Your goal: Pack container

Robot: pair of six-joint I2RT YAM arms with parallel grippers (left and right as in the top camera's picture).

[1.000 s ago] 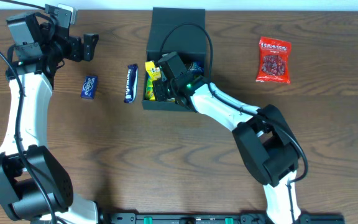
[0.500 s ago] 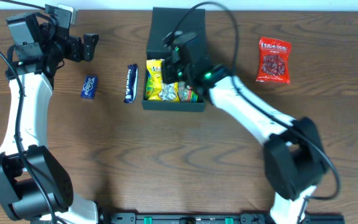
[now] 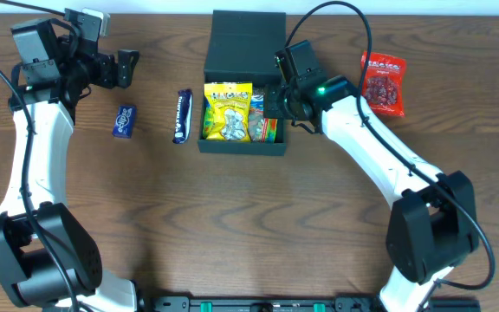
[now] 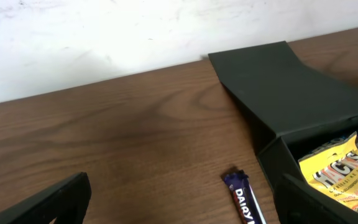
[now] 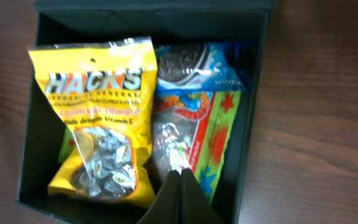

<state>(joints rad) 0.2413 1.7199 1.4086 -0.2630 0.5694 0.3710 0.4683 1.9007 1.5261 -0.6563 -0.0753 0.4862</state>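
— Place of the container (image 3: 242,146)?
— Middle of the far edge, flap lid (image 3: 246,39) folded back open toward that edge. Holds a yellow Hacks bag (image 5: 98,118), a cookie packet (image 5: 194,59) and a red-green sweet packet (image 5: 197,134), lying side by side.
— Right gripper (image 5: 180,179)?
— Hovers above the container's right side, fingers pressed together, pinching nothing.
— Left gripper (image 3: 126,66)?
— Hangs near the far-left corner, well apart from the container, fingers (image 4: 51,200) spread wide, empty.
— Loose on the bench?
— Blue chocolate bar (image 3: 183,115) just left of the container, small blue packet (image 3: 125,120) further left, red packet (image 3: 381,83) toward the far-right corner.
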